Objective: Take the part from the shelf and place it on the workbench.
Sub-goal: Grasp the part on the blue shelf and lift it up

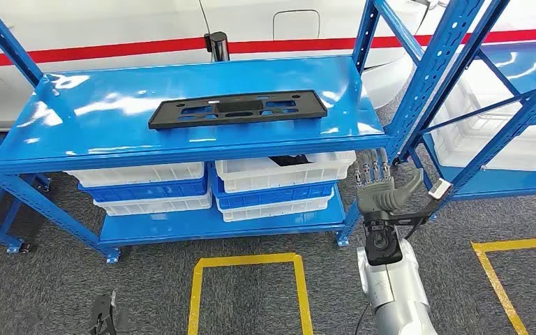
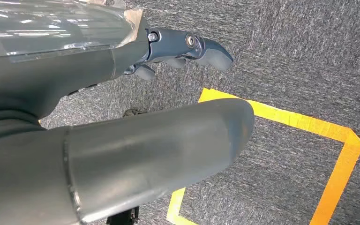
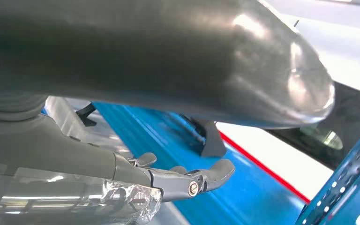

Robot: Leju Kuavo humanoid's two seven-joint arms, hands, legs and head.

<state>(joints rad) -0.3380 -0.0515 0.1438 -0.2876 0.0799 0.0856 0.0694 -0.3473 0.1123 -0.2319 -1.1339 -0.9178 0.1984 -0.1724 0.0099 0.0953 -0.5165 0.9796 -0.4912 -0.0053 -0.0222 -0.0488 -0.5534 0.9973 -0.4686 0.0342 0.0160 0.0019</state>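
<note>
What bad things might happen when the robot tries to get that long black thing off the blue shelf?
The black part is long and flat, so lifted by one end it may tip and slide off the shelf. The right hand is raised beside the blue upright post, so reaching in might bump it. The left hand hangs low, too far down to steady the other end.

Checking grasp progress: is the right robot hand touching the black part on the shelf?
Apart. The head view shows the right robot hand raised beside the shelf's front corner, below the top board, while the black part lies flat mid-shelf with bare blue shelf between.
</note>
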